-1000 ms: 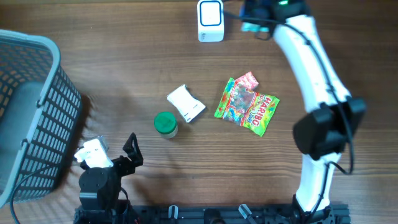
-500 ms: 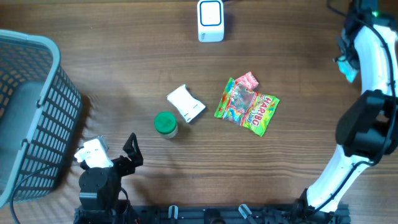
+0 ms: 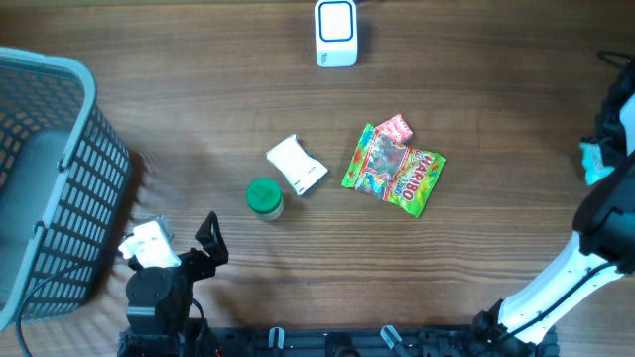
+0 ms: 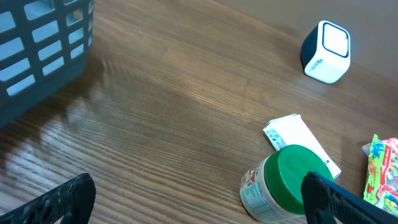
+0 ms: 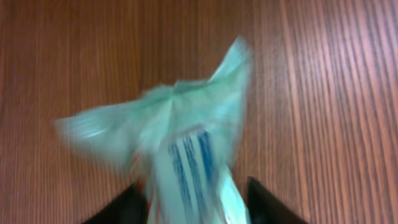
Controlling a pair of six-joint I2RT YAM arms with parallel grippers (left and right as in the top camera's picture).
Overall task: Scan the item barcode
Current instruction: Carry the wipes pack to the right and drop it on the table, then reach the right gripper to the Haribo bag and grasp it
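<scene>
Since the earlier overhead frame, the right arm (image 3: 605, 228) has been carried from beside the scanner (image 3: 335, 33) to the far right edge of the table (image 3: 198, 79), and the pale teal packet (image 3: 595, 164) has been carried with it.

Right gripper (image 5: 194, 202): the packet is seen lying between the two fingers (image 5: 121, 205), its crimped end fanned out ahead of the tips. The wrist view is blurred by motion, so it cannot be told whether the jaws are clamped on the packet or standing loose about it.

Left gripper (image 4: 198, 186): the jaws are spread to their full width and nothing is held. It is parked at the near edge of the table.

Ahead of the left jaws and toward their right finger, a green-lidded jar (image 4: 286, 186) is found upright. A white card (image 4: 301, 143) is lying just beyond the jar, not quite touching it. The scanner is set well beyond both. A grey basket (image 4: 43, 37) is noted close by on the left-finger side. A Haribo bag (image 3: 394, 169) is lying flat, well clear of both sets of jaws.
</scene>
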